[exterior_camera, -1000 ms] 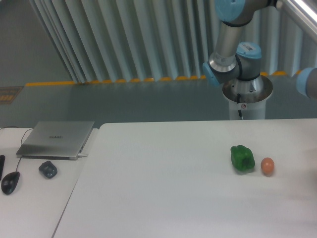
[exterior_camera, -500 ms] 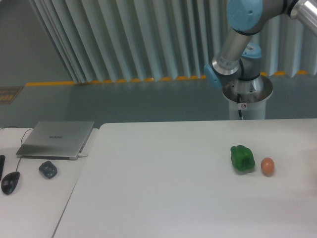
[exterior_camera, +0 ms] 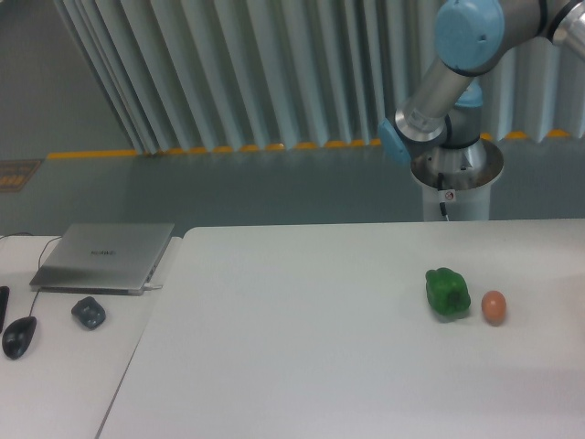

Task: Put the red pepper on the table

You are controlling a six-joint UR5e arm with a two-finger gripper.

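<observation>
Grey pleated curtains hung behind the white table [exterior_camera: 302, 357]. A green pepper [exterior_camera: 448, 292] and an orange ball [exterior_camera: 494, 306] lay just beside each other at about 3 o'clock. The arm [exterior_camera: 448, 87] ran off the frame at 1 o'clock, so the gripper's state could not be told. The red pepper was not visible. Judged step: carrying; next, lowering onto bare tabletop.

White worktop [exterior_camera: 302, 366] with green pepper [exterior_camera: 447, 293] at right, small orange ball [exterior_camera: 494, 306] just beside it, apart. Arm [exterior_camera: 457, 64] rising from pedestal [exterior_camera: 455, 183] behind far edge, running out of frame top right; hand out of view. On off-white desk [exterior_camera: 64, 384] at left: closed laptop [exterior_camera: 105, 256], dark mouse [exterior_camera: 18, 336], small dark object [exterior_camera: 89, 313].
</observation>
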